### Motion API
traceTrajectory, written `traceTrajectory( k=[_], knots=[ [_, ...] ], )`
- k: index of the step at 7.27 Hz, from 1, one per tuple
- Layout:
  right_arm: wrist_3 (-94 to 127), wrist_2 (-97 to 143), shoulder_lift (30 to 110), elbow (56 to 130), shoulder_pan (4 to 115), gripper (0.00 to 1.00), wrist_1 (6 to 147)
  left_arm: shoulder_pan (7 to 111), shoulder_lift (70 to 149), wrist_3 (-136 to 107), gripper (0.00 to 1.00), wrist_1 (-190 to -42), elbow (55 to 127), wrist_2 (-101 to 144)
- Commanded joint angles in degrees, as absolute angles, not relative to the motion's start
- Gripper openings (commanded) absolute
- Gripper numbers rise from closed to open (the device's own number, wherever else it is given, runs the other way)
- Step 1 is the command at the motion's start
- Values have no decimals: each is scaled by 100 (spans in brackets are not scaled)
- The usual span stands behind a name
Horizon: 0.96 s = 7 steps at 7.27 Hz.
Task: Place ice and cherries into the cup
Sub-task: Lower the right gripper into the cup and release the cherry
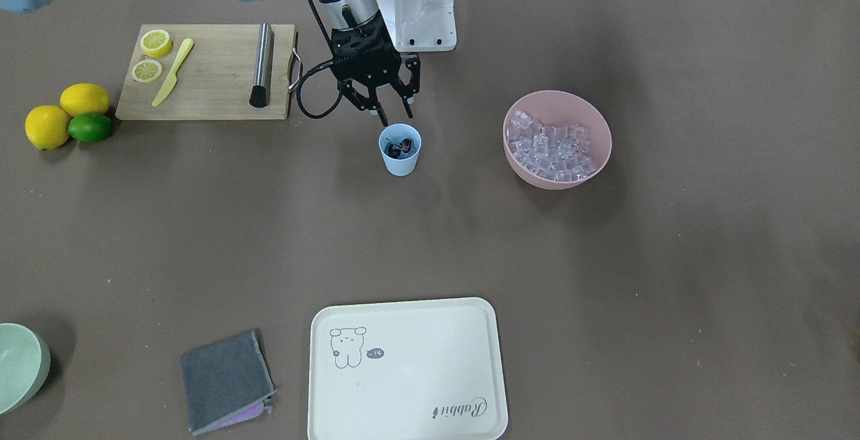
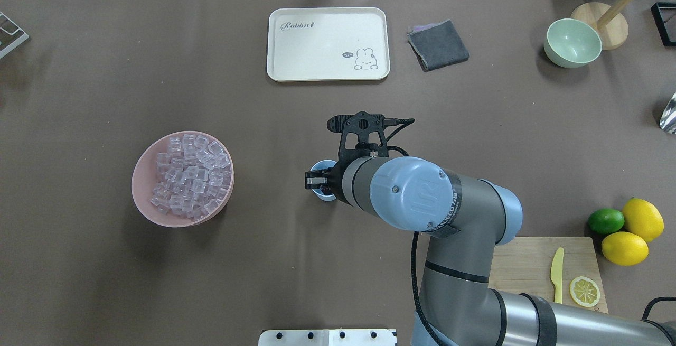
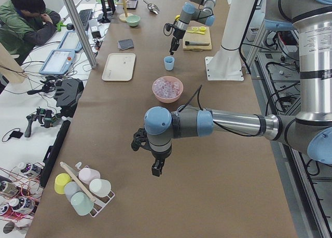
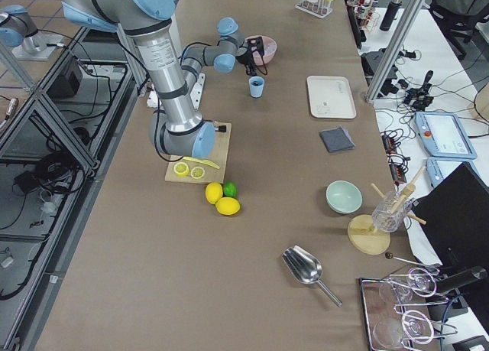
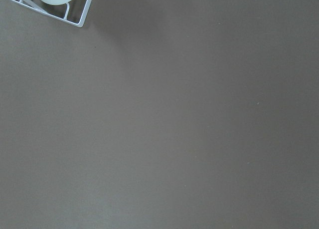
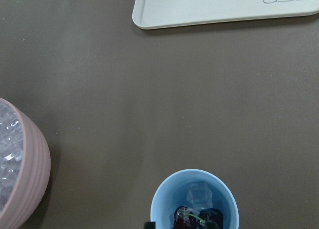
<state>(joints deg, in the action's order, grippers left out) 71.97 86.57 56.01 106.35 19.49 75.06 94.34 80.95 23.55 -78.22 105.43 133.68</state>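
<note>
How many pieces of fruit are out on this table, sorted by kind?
Whole lemons: 2
Lime: 1
Cut lemon halves: 2
Cherries, inside the cup: 2
Total: 7

You see the right arm (image 2: 454, 261) reaching from the near right to the table's middle. The right gripper (image 1: 395, 116) points down at a slant, jaws apart, holding nothing. The left arm (image 3: 228, 123) stretches out at the left end, the left gripper (image 3: 155, 168) hanging high; its jaws you cannot judge.
</note>
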Motion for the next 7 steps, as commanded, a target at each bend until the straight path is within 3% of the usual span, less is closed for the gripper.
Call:
traceTrajectory(
  k=[1, 4, 7],
  knots=[
    [7120, 8718, 5607, 10696, 1951, 99, 7506, 9431, 8095, 2355, 98, -7822, 10538, 13368],
    [6848, 9679, 5678, 10688, 2177, 99, 7759, 9422, 8060, 2085, 98, -7752, 10512, 13298],
    [6104, 11528, 6061, 11019, 3433, 99, 8515, 9413, 7666, 1267, 98, -8582, 10573, 13298]
  ],
)
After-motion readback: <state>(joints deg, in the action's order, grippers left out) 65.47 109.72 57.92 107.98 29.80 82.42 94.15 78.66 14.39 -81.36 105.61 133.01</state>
